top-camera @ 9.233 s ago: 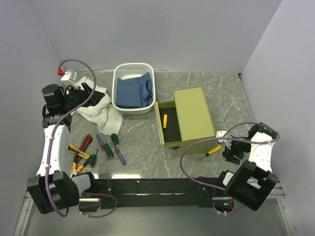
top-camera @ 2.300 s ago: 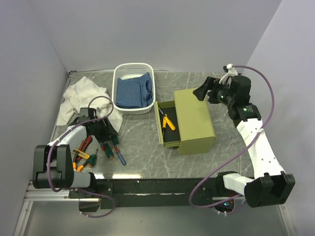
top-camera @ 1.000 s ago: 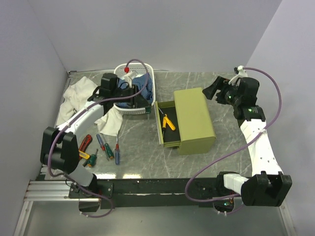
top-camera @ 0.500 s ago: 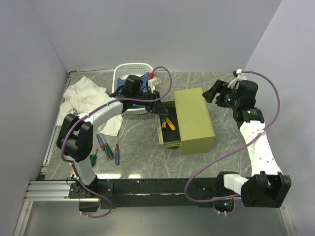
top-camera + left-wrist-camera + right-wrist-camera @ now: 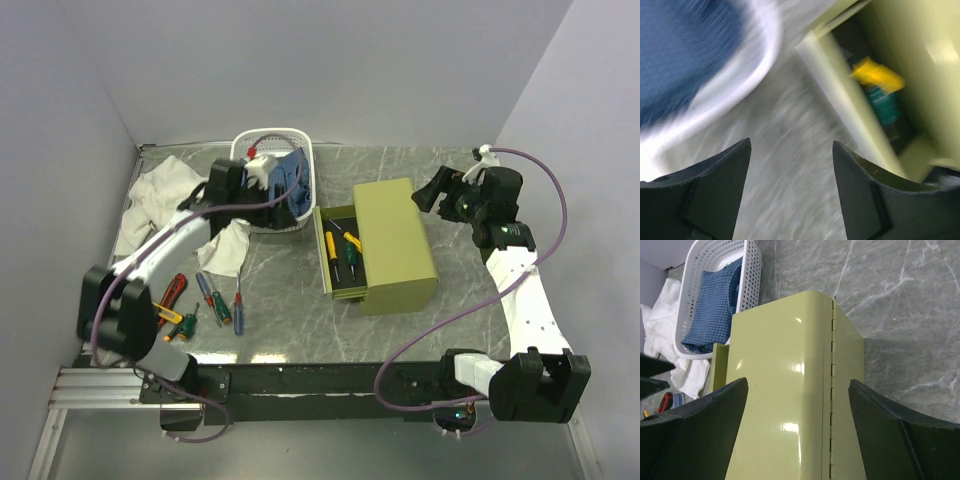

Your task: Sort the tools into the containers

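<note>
— Where's my left gripper (image 5: 791, 150)?
— Arm reaches to the basket (image 5: 275, 132) — partly open, holding nothing.
— My right gripper (image 5: 797, 385)?
— High over the chest (image 5: 395, 235), open, empty. Tools (image 5: 340, 250) lie in its drawer (image 5: 321, 255).

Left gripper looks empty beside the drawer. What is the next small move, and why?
Probably swing the left gripper over to the loose screwdrivers on the table near its base. Its fingers stand apart with nothing between them, the open drawer already holds a yellow tool, and several tools lie unsorted.
</note>
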Robot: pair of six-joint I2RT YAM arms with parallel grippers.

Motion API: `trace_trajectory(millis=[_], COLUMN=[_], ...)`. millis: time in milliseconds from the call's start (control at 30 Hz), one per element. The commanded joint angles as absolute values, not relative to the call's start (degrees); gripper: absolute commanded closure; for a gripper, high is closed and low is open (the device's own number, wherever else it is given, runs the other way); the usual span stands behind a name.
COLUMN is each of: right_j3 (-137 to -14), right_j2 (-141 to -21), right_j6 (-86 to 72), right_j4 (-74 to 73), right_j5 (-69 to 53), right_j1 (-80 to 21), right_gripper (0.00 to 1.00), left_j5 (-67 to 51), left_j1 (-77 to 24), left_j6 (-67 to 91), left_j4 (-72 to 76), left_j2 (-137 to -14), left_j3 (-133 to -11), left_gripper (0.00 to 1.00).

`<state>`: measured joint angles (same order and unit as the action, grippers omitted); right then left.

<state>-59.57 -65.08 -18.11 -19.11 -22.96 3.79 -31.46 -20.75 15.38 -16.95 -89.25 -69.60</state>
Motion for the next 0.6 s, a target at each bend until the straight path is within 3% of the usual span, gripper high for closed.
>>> trace_trajectory(millis=[0, 167, 567], right_j3=[-59.4, -58.6, -58.1], right_j2=[-63.6, -63.9, -63.7], right_j6=[-17.1, -17.8, -17.9], right_j4=[-16.7, -16.2, -16.4], right_j5=[-22.2, -22.2, -22.5], right_j1=[4.3, 4.4, 4.7], right_gripper=[0.11, 0.11, 0.12], left_j5=[-8.4, -9.2, -0.2], left_j1=[-20.9, -20.0, -18.5], left_j6=[16.5, 20.9, 32.0], left_j4=[-25.1, -26.0, -33.3], left_j2=[-79.5, -77.6, -80.5], left_j3=[-55.6, -46.0, -48.1], left_gripper=[0.30, 0.35, 0.36])
